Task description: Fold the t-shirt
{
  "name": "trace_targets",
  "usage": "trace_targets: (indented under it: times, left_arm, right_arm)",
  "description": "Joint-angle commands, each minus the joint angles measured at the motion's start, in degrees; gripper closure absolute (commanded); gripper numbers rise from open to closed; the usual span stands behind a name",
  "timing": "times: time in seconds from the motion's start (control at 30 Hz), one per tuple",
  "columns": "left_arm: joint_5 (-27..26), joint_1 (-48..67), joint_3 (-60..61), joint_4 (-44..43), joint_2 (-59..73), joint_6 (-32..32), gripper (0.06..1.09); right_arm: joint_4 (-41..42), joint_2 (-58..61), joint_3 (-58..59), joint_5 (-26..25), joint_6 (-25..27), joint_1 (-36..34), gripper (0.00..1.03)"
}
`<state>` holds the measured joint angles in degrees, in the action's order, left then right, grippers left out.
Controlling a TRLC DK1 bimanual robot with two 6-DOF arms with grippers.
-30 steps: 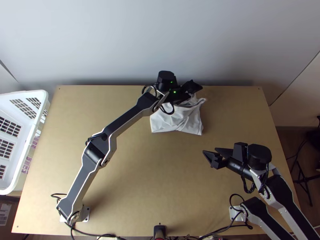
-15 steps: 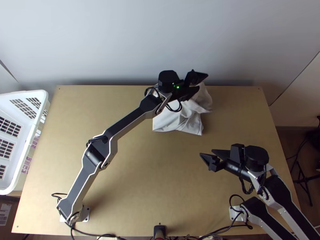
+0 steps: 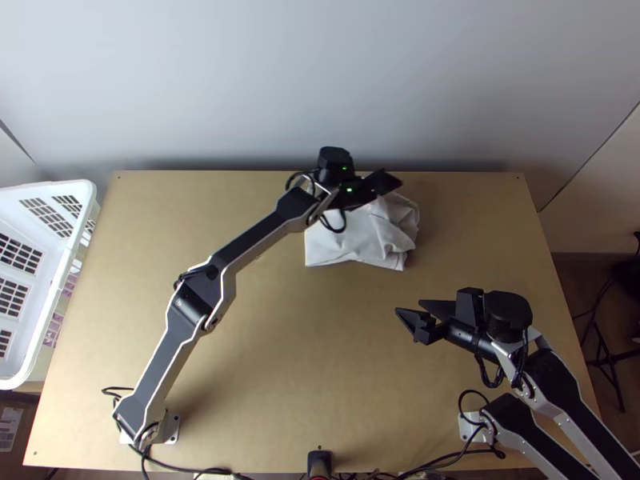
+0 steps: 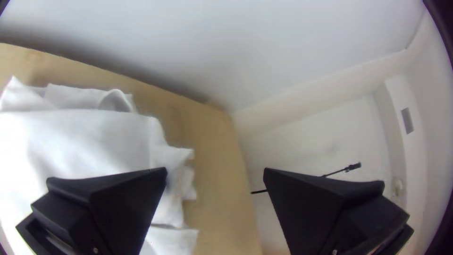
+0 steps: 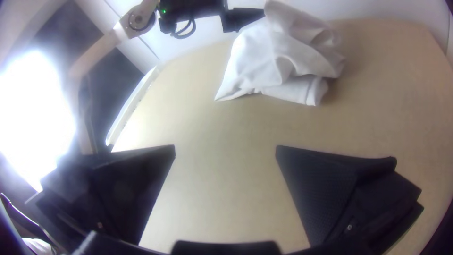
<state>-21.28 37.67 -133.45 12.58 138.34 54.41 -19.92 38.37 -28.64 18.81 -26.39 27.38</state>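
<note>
With the white t-shirt (image 3: 364, 242) rumpled at the worktop's (image 3: 272, 352) one o'clock, the left hand (image 4: 215, 171), fingers apart near its twelve-o'clock side, should pinch one clean edge and draw it smoothly towards six, the right hand (image 5: 226, 148), also spread, steadying the cloth.

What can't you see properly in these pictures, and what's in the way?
- Top view: some of the t-shirt, behind the left end effector.
- Top view: part of the laundry basket, cut off by the edge.
- Left wrist view: part of the t-shirt, cut off by the edge.
</note>
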Motion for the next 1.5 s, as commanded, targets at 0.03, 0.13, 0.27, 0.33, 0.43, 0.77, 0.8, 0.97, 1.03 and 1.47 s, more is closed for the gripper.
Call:
trace_targets:
  times: [0.03,0.13,0.27,0.33,0.43,0.77,0.8,0.97,1.03,1.47]
  left_arm:
    - [1.4,-6.2,0.0,7.7,3.3,-12.0,0.10]
    - [1.8,-6.7,0.0,8.8,3.6,-13.4,0.10]
    - [2.2,-6.9,-0.1,9.2,2.8,-15.7,0.10]
    - [2.4,-6.8,-0.1,9.3,2.6,-15.7,0.10]
    - [2.3,-6.7,-0.1,10.2,1.8,-15.7,0.10]
    - [-2.5,-3.6,-0.1,9.6,1.7,-8.2,0.10]
    - [-3.0,-3.0,-0.1,9.4,1.9,-7.6,0.10]
    - [-3.1,0.6,-0.1,9.2,3.8,-9.4,0.10]
    - [-3.0,1.4,-0.1,8.8,4.0,-9.7,0.11]
    - [2.6,1.0,-0.8,-6.2,3.4,-1.2,0.33]
  right_arm:
    - [0.3,0.9,-0.1,0.0,-0.2,0.7,0.04]
    - [0.6,1.2,-0.1,0.0,-0.2,0.9,0.04]
    - [0.7,1.3,-0.1,0.0,-0.2,0.9,0.04]
    - [0.9,1.4,0.0,0.0,-0.3,0.9,0.04]
    - [0.9,1.4,0.0,0.0,-0.3,0.9,0.04]
    - [1.1,1.4,0.1,0.0,-0.3,0.9,0.04]
    - [1.1,1.4,0.1,0.0,-0.3,0.9,0.04]
    - [1.1,1.3,0.1,0.0,-0.3,1.2,0.04]
    - [1.1,1.2,0.1,0.0,-0.3,1.2,0.04]
    - [1.3,1.2,0.3,-0.1,-0.6,3.2,0.04]
